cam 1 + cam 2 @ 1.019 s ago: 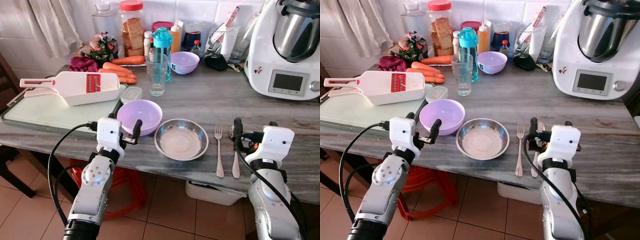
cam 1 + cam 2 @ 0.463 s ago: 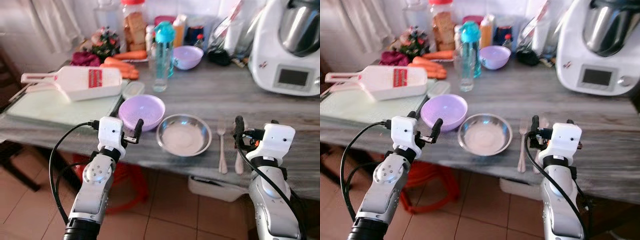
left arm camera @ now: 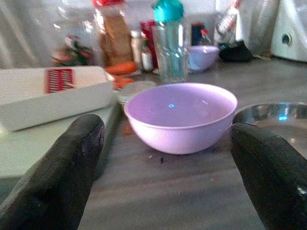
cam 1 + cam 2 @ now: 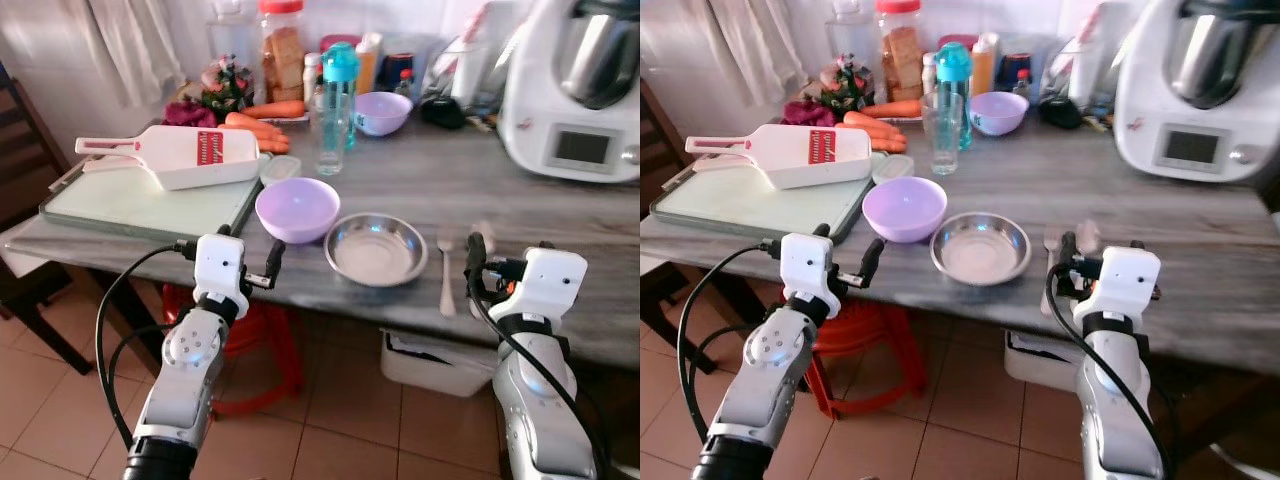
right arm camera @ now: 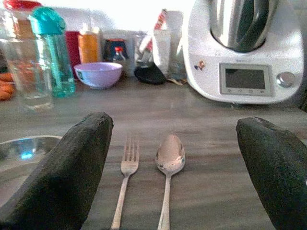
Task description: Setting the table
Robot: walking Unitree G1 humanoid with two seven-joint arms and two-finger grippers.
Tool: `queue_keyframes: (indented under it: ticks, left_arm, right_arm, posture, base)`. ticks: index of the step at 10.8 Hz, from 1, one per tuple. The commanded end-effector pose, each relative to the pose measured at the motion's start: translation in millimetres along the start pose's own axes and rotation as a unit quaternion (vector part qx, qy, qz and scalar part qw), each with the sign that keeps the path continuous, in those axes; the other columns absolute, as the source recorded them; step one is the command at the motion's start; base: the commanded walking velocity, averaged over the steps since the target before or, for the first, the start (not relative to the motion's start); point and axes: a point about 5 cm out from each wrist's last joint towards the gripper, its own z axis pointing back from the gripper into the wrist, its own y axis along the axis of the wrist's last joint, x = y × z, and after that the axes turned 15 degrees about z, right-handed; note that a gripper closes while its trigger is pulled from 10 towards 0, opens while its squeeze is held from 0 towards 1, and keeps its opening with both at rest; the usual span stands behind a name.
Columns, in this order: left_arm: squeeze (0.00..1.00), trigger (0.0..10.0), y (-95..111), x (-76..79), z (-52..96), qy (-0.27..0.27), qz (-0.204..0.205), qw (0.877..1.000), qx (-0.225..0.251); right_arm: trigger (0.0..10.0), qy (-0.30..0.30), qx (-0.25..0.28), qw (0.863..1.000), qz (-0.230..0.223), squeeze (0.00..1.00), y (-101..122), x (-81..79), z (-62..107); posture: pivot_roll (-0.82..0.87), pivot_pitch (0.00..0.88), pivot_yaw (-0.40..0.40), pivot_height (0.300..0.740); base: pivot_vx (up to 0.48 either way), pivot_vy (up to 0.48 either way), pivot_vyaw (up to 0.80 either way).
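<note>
A lilac bowl (image 4: 297, 208) stands near the front edge of the grey table (image 4: 420, 190), with a steel dish (image 4: 377, 248) just right of it. A fork (image 4: 446, 275) and a spoon (image 5: 169, 160) lie side by side right of the dish. My left gripper (image 4: 249, 250) hangs open over the table near its front edge, facing the lilac bowl (image 3: 181, 115) with nothing between its fingers (image 3: 62, 177). My right gripper (image 4: 510, 252) is open too, over the table near its front edge and facing the fork (image 5: 123, 184) and spoon, holding nothing.
Further back stand a drinking glass (image 4: 330, 135), a teal bottle (image 4: 340, 75), a small lilac bowl (image 4: 383, 112), jars, carrots (image 4: 255, 127) and a white kitchen machine (image 4: 585, 90). A white slicer (image 4: 180, 158) lies on a tray (image 4: 130, 208). A red stool (image 4: 262, 340) and white bin (image 4: 440, 362) sit under the table.
The whole view has pulled back from the table, so the camera has moved. Both grippers hang over the table near its front edge as before, still open.
</note>
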Motion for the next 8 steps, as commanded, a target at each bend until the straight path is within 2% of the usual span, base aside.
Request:
queue_keyframes:
  ticks: [1, 8]
  left_arm:
    - [0.00, 10.0, -2.2, -0.9, 1.1, 0.001, 0.000, 1.000, -0.004]
    - [0.00, 10.0, -3.1, 1.1, 0.9, -0.007, 0.002, 1.000, -0.007]
  right_arm:
    - [10.0, 0.001, 0.003, 1.000, 0.002, 0.00, 1.7, -0.4, -3.9]
    - [10.0, -0.003, 0.004, 1.000, 0.005, 0.00, 1.4, 0.8, -4.8]
  posture:
    - [-0.01, 0.000, 0.049, 0.740]
    - [-0.01, 0.000, 0.051, 0.740]
  base:
    - [-0.274, 0.000, 0.00]
    - [-0.282, 0.000, 0.00]
